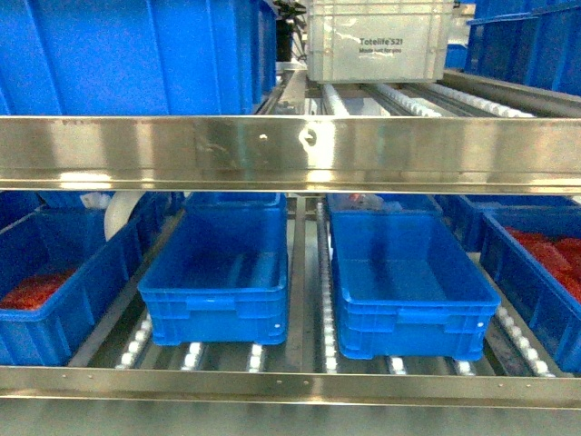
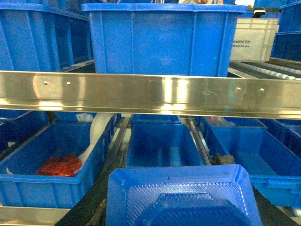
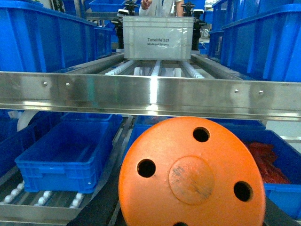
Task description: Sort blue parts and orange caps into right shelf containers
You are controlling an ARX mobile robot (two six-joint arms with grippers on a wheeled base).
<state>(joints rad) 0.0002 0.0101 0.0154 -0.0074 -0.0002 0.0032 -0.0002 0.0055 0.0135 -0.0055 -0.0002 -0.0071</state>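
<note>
1. Head view. Neither gripper appears here. Two empty blue crates sit side by side on the lower roller shelf: a centre-left crate (image 1: 221,272) and a centre-right crate (image 1: 404,282), with a roller track between them. Crates at the far left (image 1: 54,282) and far right (image 1: 545,272) hold red material. A steel rail (image 1: 290,150) crosses above; a grey tote (image 1: 377,41) stands on the upper shelf.

2. Left wrist view. A blue part (image 2: 181,197), a ribbed tray-like moulding, fills the bottom of the frame, close under the camera. The left pincer is clenched on it; its position suggests it is being carried. It sits in front of and below the shelf rail, facing an empty crate (image 2: 162,143), with another empty one just to the right (image 2: 249,157).

3. Right wrist view. An orange cap (image 3: 192,174), a disc with round holes, fills the lower centre. The pincer is again clenched, here on the cap. The cap hangs before the lower shelf opening, with an empty crate (image 3: 66,153) to its left and a crate of red material (image 3: 282,165) behind it to the right.

4. Judgement. The step appears to be delivery. Each item must pass under the steel rail, be centred over its own empty crate and clear the rim before release. The rail and the adjoining filled crates are the hazards.
</note>
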